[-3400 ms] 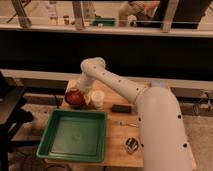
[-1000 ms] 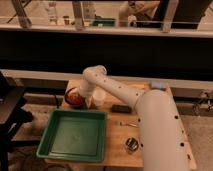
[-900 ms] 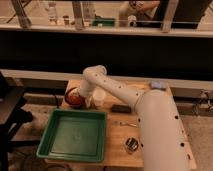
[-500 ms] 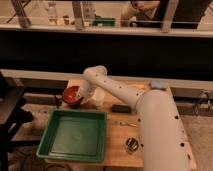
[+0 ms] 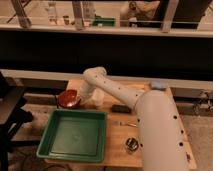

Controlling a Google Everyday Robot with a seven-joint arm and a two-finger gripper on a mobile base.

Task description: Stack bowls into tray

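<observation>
A red-orange bowl (image 5: pixel 68 98) with a dark maroon outside is at the table's back left, just beyond the far left corner of the green tray (image 5: pixel 50 134). It is tilted, with its inside facing me. My gripper (image 5: pixel 80 98) reaches down from the white arm's bend and is shut on the bowl's right rim, with the bowl still resting on the tabletop. The tray lies at the front left with nothing in it. I see no other bowl.
A white cup (image 5: pixel 97 97) stands right beside the gripper. A dark flat object (image 5: pixel 120 108) and a small utensil (image 5: pixel 125 123) lie right of the tray. A shiny metal cup (image 5: pixel 131 144) stands at the front. My arm's white body (image 5: pixel 155 130) covers the table's right side.
The arm swung down to the bowl. Then the bowl tilted and shifted a little to the left. The tray and cups have not moved.
</observation>
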